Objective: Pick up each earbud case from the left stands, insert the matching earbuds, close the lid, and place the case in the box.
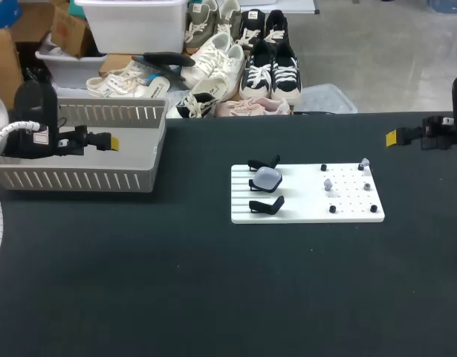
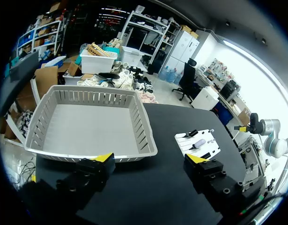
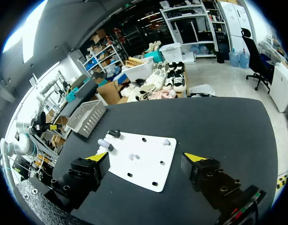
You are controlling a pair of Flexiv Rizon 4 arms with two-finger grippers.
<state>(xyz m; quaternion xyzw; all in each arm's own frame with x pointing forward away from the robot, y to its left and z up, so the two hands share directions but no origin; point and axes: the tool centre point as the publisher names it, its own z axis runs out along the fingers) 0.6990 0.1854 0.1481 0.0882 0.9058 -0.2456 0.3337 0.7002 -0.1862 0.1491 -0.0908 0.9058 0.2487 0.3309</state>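
The left gripper (image 2: 150, 159) and right gripper (image 3: 147, 156) hung spread apart, empty; a case (image 1: 267, 178) sat on the board (image 1: 347, 212).

Head view is taken from above and behind, tilted down on the table (image 1: 213, 297). The whole top is covered from mid distance, with the grey basket (image 1: 79, 152) at far left and the white board (image 1: 306, 195) right of centre. Left wrist view is taken from high over the table's left part: the grey basket is seen close below and the white board small, farther right. Right wrist view is taken from over the right part, faced forward: the white board is near and the grey basket far off. Table, grey basket and white board are shared by all three views.
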